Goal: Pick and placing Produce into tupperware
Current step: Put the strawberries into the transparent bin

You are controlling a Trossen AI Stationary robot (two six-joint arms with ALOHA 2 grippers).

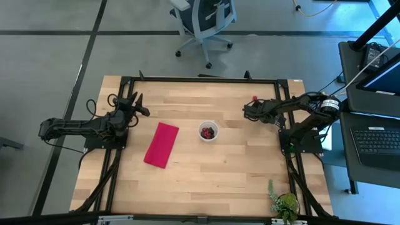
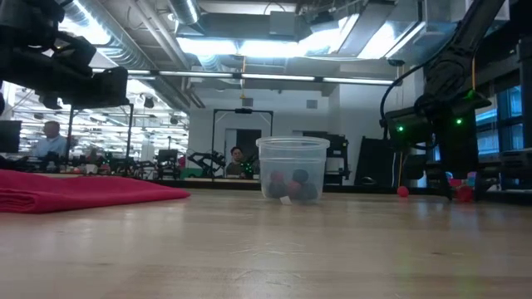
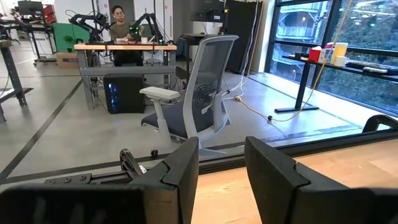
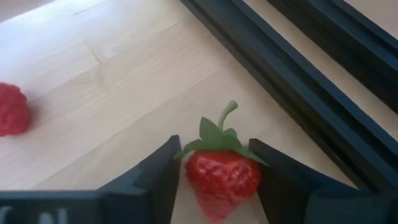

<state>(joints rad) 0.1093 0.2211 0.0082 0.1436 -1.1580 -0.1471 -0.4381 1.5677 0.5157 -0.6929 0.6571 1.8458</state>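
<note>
A red strawberry [image 4: 222, 177] with a green leafy cap sits between the fingers of my right gripper [image 4: 213, 147], which is at the table's far right [image 1: 246, 112] beside the black frame rail. A red raspberry [image 4: 10, 109] lies on the wood close by [image 1: 254, 99]. The tupperware [image 1: 208, 131], a small clear round cup, stands at the table's middle with several dark red fruits in it [image 2: 291, 186]. My left gripper [image 1: 142, 107] hangs level at the far left, open, with nothing between its fingers [image 3: 221, 142]. My right gripper pinches the strawberry between its two fingers, one on each flank [image 4: 189, 174] just below the leafy cap. The fingers slant down from the table's right side. Cap and stem [image 4: 226, 116] point away from the wrist. Whether the berry rests on the wood, I cannot tell.
A flat magenta cloth [image 1: 161, 144] lies left of the cup. A black frame rail [image 4: 292, 81] runs just beyond the strawberry. A small green plant [image 1: 284, 203] stands at the near right corner. An office chair [image 3: 199, 87] and people show in the room beyond.
</note>
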